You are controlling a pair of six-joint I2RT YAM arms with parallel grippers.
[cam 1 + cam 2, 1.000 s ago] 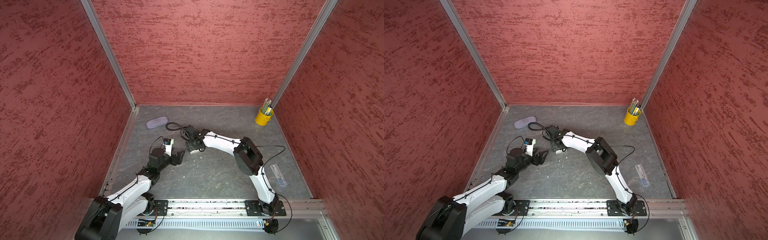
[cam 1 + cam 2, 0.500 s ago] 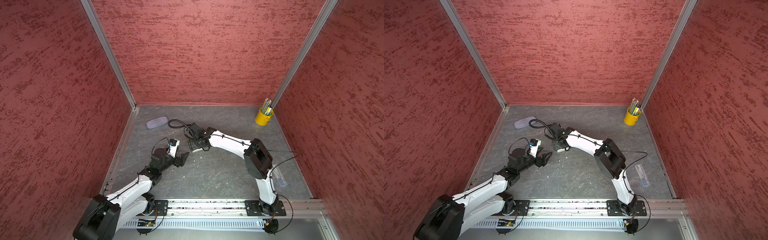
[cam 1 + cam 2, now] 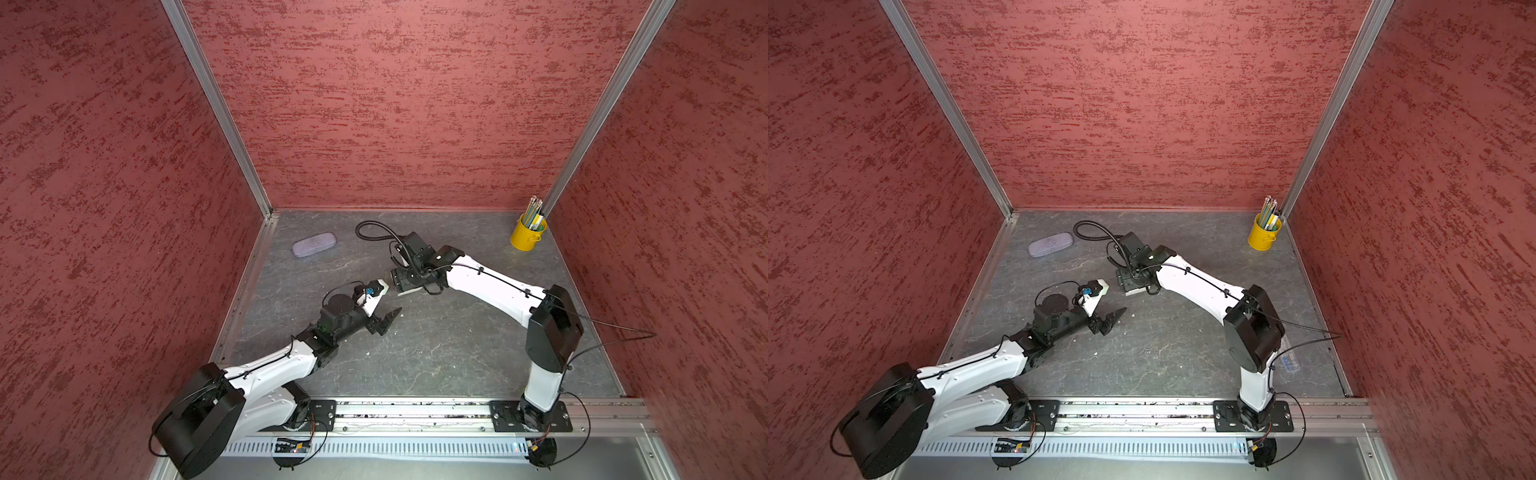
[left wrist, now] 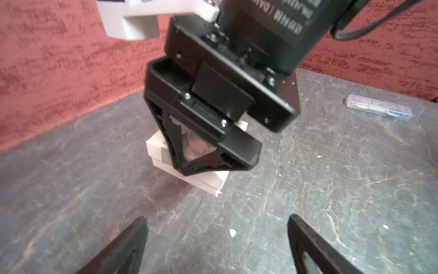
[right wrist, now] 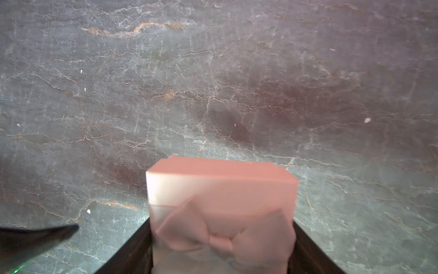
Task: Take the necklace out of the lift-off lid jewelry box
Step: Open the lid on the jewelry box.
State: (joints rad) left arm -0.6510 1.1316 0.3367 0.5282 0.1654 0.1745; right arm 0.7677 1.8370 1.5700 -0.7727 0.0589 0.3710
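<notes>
R gripper (image 5: 222, 221): lid (image 5: 222, 185) pinched btwn fingers (image 5: 308, 256) | L gripper (image 4: 216, 218): open wide, empty | risk: tight base (image 4: 208, 182) lifts too, drops

red textured walls (image 3: 395, 104) are enclosing a grey stone-patterned floor (image 3: 457, 353) (veined, flecked with pale crumbs), while aluminium posts (image 3: 216, 108) are framing the corners and a metal rail (image 3: 415, 409) is edging the front.

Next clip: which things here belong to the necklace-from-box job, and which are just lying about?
Job: jewelry box lid, bow-printed, in the right tool; box base beneath; open, empty left tool. Necklace not visible.
Lying about: lilac glasses case; yellow cup of pencils; clear plastic case.
</notes>
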